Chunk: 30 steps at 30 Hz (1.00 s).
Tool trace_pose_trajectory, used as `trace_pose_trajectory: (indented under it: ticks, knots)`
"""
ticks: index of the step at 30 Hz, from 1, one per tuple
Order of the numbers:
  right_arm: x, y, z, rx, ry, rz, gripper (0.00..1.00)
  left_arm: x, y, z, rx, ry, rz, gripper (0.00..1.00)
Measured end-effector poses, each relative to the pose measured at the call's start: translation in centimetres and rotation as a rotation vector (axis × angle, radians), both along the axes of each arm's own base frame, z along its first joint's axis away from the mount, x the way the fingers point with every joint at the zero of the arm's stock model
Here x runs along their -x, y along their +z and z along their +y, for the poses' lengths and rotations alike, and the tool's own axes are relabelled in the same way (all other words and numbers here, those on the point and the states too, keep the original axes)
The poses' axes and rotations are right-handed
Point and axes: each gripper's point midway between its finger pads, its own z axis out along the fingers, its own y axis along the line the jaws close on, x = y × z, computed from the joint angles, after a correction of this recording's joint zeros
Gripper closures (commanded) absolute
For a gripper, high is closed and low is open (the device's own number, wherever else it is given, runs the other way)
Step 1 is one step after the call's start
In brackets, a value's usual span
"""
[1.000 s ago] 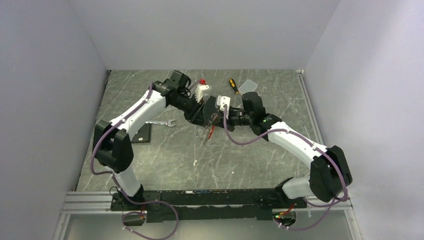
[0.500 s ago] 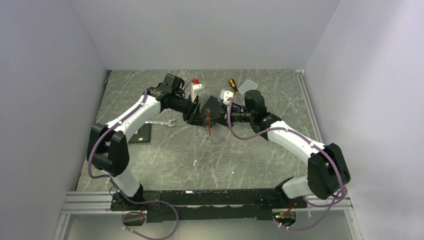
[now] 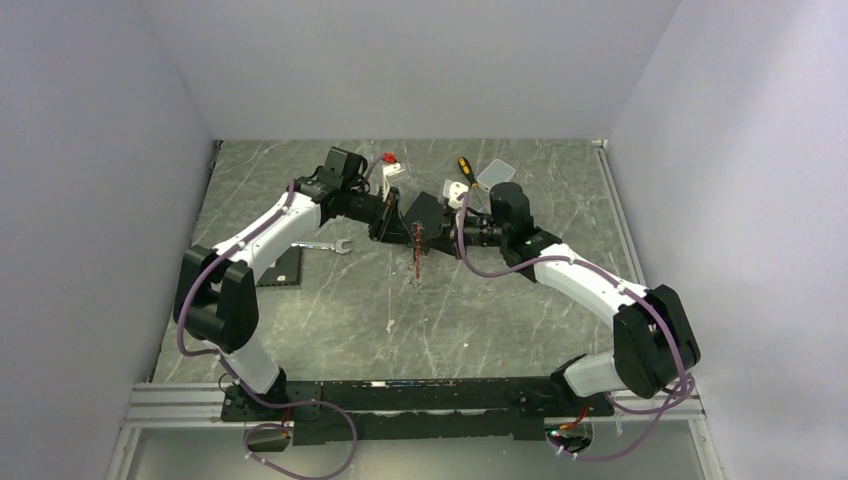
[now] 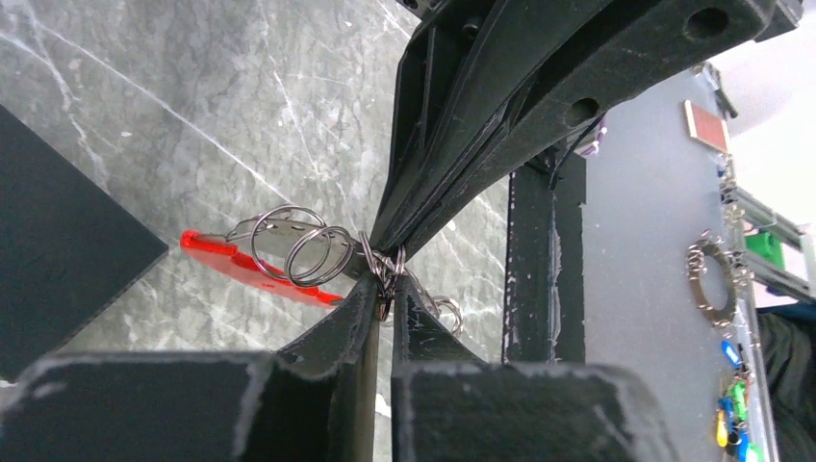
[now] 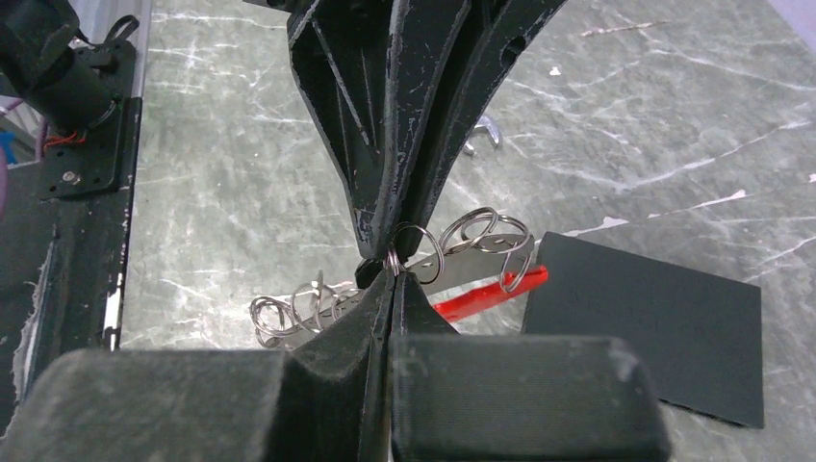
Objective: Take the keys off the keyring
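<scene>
My left gripper (image 3: 408, 226) and right gripper (image 3: 424, 228) meet tip to tip above the middle of the table. Both are shut on the same small steel ring of the keyring (image 3: 417, 254), which hangs below them as a floppy chain of split rings with a bright red part. In the left wrist view, my left gripper (image 4: 382, 285) pinches that ring, with the ring chain (image 4: 292, 246) and red part (image 4: 245, 269) to the left. In the right wrist view, my right gripper (image 5: 392, 270) pinches it, with rings (image 5: 483, 235) and the red part (image 5: 489, 293) beside it. I cannot pick out the keys.
A silver wrench (image 3: 326, 246) lies on the table to the left, near a black mat (image 3: 284, 268). A yellow-and-black screwdriver (image 3: 465, 170) and a clear plastic piece (image 3: 495, 172) lie at the back. Another black mat, behind the grippers, shows in the right wrist view (image 5: 645, 327).
Both grippers have moved a little back and up together and rolled. The keyring, which trailed at a slant, now hangs straight down between them. My left gripper has closed from partly open to shut; my right has stayed shut.
</scene>
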Motion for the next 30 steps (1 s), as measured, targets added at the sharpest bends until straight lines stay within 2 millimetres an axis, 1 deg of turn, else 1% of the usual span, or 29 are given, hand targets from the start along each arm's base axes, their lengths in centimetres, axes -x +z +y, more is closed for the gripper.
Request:
trace_pose_trajectory:
  ticks: [1,4,5,6,8,13,16,17,20,25,27,30]
  knots:
    - [0.0,-0.1,0.0,-0.001,-0.002,0.005,1.00,0.0,-0.1,0.0,0.003,0.002,0.005,0.92]
    - [0.1,-0.3,-0.1,-0.007,-0.007,0.025,1.00,0.0,-0.4,0.1,0.017,0.010,0.032,0.82]
    - [0.1,-0.3,-0.1,-0.008,-0.008,0.031,1.00,0.0,-0.5,0.2,0.021,0.011,0.038,0.81]
    - [0.2,-0.4,-0.1,-0.011,-0.008,0.034,1.00,0.0,-0.6,0.2,0.023,0.013,0.045,0.82]
    - [0.1,-0.3,-0.2,-0.018,-0.009,0.037,1.00,-0.1,-0.8,0.4,0.022,0.025,0.062,0.86]
    - [-0.3,0.4,-0.3,-0.048,-0.013,0.030,1.00,-0.4,-1.3,0.4,0.025,0.042,0.102,0.90]
    - [-0.3,0.8,-0.3,-0.065,-0.005,0.029,1.00,-0.6,-1.9,0.3,0.021,0.050,0.130,0.93]
    - [-0.2,1.0,-0.3,-0.072,-0.001,0.028,1.00,-0.6,-2.2,0.3,0.018,0.054,0.143,0.92]
    - [-0.1,1.2,-0.2,-0.089,0.009,0.032,1.00,-0.7,-2.7,0.3,0.013,0.059,0.163,0.84]
    - [0.0,1.2,-0.3,-0.108,0.004,0.050,1.00,-0.9,-2.7,0.5,0.021,0.064,0.165,0.75]
    - [-0.2,1.2,-0.5,-0.114,-0.008,0.057,1.00,-1.1,-2.6,1.0,0.027,0.073,0.167,0.72]
    - [-0.7,1.0,-0.7,-0.123,-0.042,0.071,1.00,-1.6,-2.2,2.3,0.029,0.099,0.155,0.70]
